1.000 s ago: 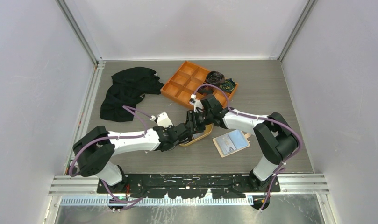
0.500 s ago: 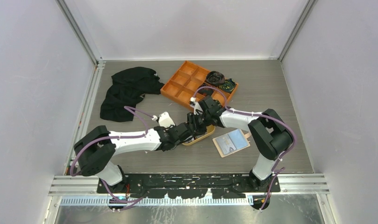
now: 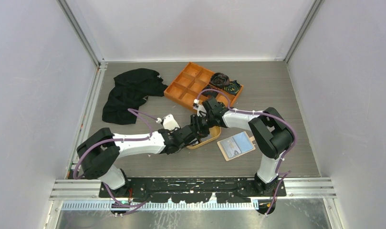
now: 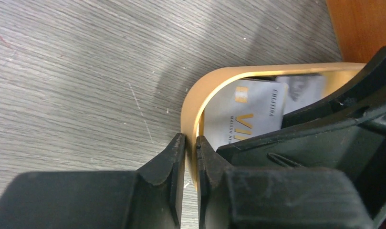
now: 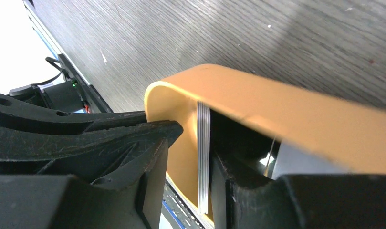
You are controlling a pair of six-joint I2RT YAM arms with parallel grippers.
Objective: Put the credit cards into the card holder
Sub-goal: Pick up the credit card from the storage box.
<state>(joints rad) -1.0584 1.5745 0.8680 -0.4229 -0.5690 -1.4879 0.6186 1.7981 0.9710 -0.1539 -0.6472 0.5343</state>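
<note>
Since the earlier frame the right arm's elbow has been drawn in toward the middle of the overhead view, while the oval dish (image 3: 209,139) and the card holder (image 3: 236,146) are seen where they were. At the left gripper (image 4: 190,143) the two fingers are closed on the dish's rim, one outside the wall and one inside, so the dish is pinned. At the right gripper (image 5: 195,148) a stack of credit cards (image 5: 203,157) standing on edge is straddled. The inner finger is laid against the stack, but an orange strip shows between the outer finger and the cards, so whether the grasp is set cannot be told. A printed card (image 4: 243,117) is also seen inside the dish. The card holder lies open at the lower right of the dish, apart from it. Further out, a divided tray (image 3: 183,88) is found at upper centre and a black cloth (image 3: 129,93) at upper left. To do the step well, the dish should be held pinned, only cards and no wall should be caught, and the stack should be raised straight up before it is carried across.
</note>
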